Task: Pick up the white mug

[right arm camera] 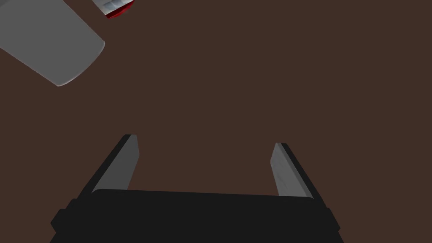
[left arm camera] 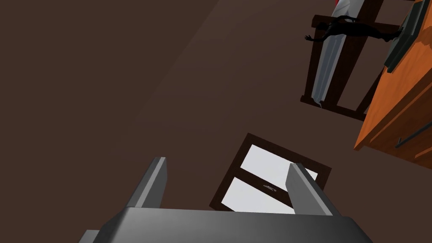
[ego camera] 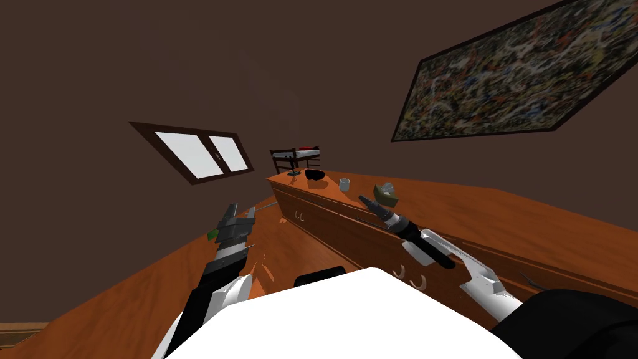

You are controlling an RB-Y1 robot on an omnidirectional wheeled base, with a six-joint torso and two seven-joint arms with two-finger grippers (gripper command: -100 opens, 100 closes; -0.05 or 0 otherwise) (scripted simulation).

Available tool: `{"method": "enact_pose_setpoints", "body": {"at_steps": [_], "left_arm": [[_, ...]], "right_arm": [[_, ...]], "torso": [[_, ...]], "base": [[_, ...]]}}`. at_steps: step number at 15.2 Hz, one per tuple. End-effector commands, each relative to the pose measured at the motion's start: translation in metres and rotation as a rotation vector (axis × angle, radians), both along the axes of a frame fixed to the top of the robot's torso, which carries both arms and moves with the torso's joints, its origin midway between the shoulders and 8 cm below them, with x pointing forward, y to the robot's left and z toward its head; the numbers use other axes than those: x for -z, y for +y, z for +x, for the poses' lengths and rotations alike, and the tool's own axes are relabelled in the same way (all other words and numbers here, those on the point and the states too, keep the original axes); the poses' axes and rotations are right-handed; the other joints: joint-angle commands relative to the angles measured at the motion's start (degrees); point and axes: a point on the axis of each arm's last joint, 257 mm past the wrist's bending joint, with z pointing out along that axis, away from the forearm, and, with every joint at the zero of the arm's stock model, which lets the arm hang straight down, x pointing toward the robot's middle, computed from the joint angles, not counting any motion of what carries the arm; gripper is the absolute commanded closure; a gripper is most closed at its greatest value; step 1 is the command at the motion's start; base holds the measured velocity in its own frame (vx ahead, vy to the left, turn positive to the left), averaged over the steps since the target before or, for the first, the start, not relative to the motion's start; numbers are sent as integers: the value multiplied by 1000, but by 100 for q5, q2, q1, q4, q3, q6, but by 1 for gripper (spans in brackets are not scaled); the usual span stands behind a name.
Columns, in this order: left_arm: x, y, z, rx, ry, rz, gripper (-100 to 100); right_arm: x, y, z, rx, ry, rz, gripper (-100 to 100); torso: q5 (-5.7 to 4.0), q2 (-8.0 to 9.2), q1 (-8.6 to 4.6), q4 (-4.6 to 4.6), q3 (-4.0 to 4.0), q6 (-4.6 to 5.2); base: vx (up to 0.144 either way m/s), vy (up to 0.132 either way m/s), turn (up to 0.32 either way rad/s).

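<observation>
The white mug [ego camera: 344, 184] stands near the counter's [ego camera: 324, 218] far end, too small for its handle to be made out. The grey-green thing [ego camera: 385, 194] near it on the counter top is too small to name. Beyond the far end, a wooden frame [ego camera: 293, 159] is partly hidden by the counter. The painting [ego camera: 517, 75] runs off the head view's edge. In the right wrist view, a light grey cylinder [right arm camera: 46, 46] and a red-and-white thing [right arm camera: 114, 5] are cut off, and neither can be identified.

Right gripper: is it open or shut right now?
Open: the right gripper has its two fingers standing wide apart, nothing between them.
</observation>
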Motion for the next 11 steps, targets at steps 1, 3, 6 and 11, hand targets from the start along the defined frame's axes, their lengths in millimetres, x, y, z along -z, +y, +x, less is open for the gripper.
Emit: {"method": "enact_pose_setpoints", "body": {"at_steps": [1, 3, 6, 11], "left_arm": [[0, 0, 0, 0, 0, 0, 0], [0, 0, 0, 0, 0, 0, 0], [0, 0, 0, 0, 0, 0, 0], [0, 0, 0, 0, 0, 0, 0]], "right_arm": [[9, -11, 0, -8, 22, -64, -100], [8, -9, 1, -29, 29, -102, -100], [15, -20, 1, -42, 52, -171, -100], [19, -30, 2, -70, 80, -268, -100]], "torso": [[0, 0, 0, 0, 0, 0], [0, -1, 0, 0, -1, -1], [0, -5, 0, -1, -3, -1], [0, -8, 1, -2, -5, -1]], "base": [[-8, 13, 66], [-6, 12, 54], [0, 11, 50], [3, 10, 50]]}}
